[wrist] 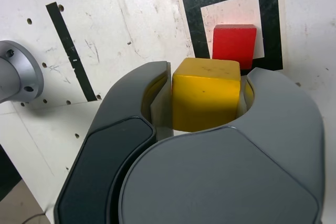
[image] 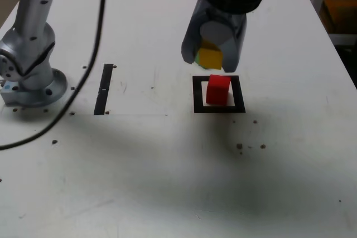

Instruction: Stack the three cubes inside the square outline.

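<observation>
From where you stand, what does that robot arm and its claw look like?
The arm is a silver-grey metal column dotted with small screws, on a round bolted base. A black cable hangs beside it. The gripper has two broad, rounded grey plastic shells, one with a darker panel.

green cube [image: 197, 56] mostly behind gripper [image: 215, 54]

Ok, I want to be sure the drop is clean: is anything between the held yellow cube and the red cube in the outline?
Nothing visible. The gripper holds the yellow cube above the table; only open air lies between it and the red cube inside the square outline.
</observation>
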You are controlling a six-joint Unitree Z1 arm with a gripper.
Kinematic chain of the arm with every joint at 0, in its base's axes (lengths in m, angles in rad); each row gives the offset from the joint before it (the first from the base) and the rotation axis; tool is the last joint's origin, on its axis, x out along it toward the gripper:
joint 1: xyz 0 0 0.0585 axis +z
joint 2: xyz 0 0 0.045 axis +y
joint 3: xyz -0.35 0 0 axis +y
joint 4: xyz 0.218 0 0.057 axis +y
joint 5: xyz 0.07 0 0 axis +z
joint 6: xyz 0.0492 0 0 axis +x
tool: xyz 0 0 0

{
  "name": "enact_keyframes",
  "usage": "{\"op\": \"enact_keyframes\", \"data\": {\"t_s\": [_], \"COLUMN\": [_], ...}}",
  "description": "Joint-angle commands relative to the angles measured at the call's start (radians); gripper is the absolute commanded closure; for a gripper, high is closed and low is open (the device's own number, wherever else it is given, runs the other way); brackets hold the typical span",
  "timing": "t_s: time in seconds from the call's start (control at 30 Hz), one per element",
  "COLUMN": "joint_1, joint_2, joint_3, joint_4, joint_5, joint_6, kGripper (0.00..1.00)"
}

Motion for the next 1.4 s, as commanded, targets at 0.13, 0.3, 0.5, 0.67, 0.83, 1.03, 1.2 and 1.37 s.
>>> {"op": "enact_keyframes", "data": {"t_s": [0.13, 0.3, 0.5, 0.67, 0.83, 1.03, 1.2, 1.37], "joint_1": [0.011, 0.025, 0.035, 0.039, 0.041, 0.044, 0.050, 0.050], "joint_2": [0.027, 0.031, 0.018, 0.028, 0.042, 0.053, 0.052, 0.048], "joint_3": [0.021, 0.056, 0.118, 0.127, 0.125, 0.125, 0.135, 0.139], "joint_4": [-0.004, -0.056, -0.142, -0.160, -0.171, -0.184, -0.192, -0.190], "joint_5": [-0.013, -0.024, -0.029, -0.031, -0.026, -0.012, -0.002, -0.004], "joint_6": [0.001, 0.000, -0.006, -0.008, -0.009, -0.009, -0.009, -0.009], "kGripper": [0.77, 0.75, 0.75, 0.75, 0.71, 0.69, 0.69, 0.63]}}
